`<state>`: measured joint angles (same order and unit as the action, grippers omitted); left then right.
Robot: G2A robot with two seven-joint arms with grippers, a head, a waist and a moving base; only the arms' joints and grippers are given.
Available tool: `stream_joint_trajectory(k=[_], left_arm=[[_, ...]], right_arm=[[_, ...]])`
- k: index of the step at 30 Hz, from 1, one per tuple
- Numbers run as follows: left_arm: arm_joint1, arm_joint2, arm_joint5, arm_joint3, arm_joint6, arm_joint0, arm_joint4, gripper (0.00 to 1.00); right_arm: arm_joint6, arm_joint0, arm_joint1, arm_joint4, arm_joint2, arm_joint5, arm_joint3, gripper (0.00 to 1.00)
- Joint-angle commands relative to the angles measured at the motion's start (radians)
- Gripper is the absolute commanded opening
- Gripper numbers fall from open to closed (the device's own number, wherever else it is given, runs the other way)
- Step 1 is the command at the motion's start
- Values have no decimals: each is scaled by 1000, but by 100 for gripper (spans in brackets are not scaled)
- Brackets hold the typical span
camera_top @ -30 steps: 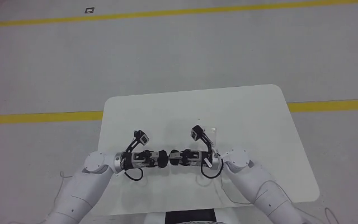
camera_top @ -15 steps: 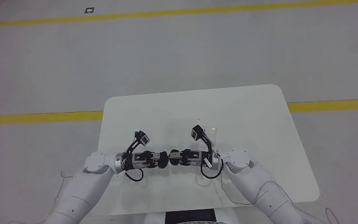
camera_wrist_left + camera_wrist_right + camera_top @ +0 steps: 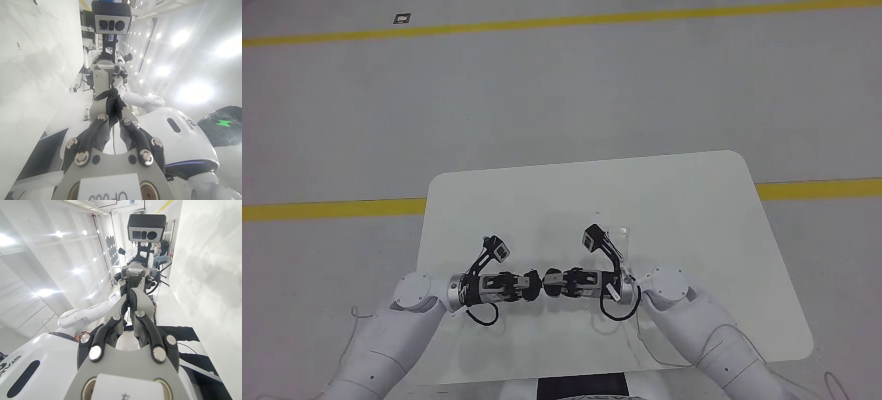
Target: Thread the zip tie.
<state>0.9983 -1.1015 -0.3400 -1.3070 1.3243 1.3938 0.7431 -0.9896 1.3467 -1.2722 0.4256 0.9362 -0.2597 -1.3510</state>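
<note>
Barely discernible zip tie (image 3: 129,292) between fingers (image 3: 142,303).

Thin black zip tie (image 3: 114,141): straight strand, mostly hidden.

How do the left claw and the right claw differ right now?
The left claw sits left of the meeting point, the right claw right of it. At the left claw's tips the black zip tie looks bunched; between the right claw's ribbed pads it shows as a thin strip. Both are shut on it, tip to tip above the table.
</note>
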Motion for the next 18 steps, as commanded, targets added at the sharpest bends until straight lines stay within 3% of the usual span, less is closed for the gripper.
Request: stream_joint_trajectory(k=[1, 3, 4, 5, 18], left_arm=[[-1, 0, 0, 0, 0, 1, 2, 0], [-2, -1, 0, -1, 1, 1, 3, 0], [-2, -1, 0, -1, 2, 2, 4, 0], [-2, -2, 0, -2, 4, 3, 5, 0], [-8, -32, 0, -10, 27, 22, 14, 0]], right_arm=[[-2, -1, 1, 0, -2, 0, -2, 0], [-4, -1, 2, 0, -4, 0, -2, 0], [-4, -1, 2, 1, -4, 0, -2, 28], [-1, -1, 2, 3, -4, 0, -2, 100], [39, 34, 35, -41, 94, -2, -45, 100]])
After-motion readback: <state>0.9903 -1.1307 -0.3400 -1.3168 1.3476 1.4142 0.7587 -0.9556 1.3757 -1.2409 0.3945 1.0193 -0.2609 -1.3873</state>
